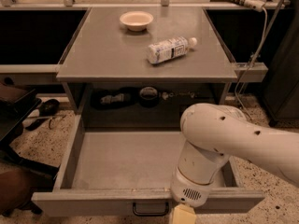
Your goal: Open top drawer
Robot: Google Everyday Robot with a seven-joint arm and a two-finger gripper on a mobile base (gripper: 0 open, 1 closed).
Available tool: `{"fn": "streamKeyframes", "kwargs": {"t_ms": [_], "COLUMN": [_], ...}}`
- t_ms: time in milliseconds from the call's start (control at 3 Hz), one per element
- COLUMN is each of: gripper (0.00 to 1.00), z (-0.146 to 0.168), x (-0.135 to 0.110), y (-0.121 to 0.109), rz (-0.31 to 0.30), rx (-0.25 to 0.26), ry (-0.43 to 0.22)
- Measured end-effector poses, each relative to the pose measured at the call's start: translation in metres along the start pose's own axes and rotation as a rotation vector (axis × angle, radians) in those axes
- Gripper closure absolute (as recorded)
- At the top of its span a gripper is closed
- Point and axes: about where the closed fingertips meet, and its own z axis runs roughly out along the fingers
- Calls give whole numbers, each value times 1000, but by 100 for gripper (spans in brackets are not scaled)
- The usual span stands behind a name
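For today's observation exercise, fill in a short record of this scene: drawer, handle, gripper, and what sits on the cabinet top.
Top drawer: pulled far out, grey tray showing
Handle: black loop, centre front
Gripper: at the drawer's front edge, just right of the handle
Cabinet top: bowl at the back, bottle lying on its side

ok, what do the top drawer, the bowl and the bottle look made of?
Top drawer: looks like grey painted wood, matte, thick board walls; black loop handle. Bowl: cream, smooth, ceramic or plastic, can't tell. Bottle: clear plastic by the look, printed label, white cap. Gripper sits low at the drawer front by the handle, mostly out of frame.
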Motion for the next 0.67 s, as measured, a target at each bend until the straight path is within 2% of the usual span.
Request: {"fn": "streamKeyframes", "kwargs": {"t_ms": [333,667], "gripper": [0,0], "z": [4,3], "x": [9,11], "y": [22,27], "rz": [33,22], "rx": [-30,-41], "ry": [14,14]}}
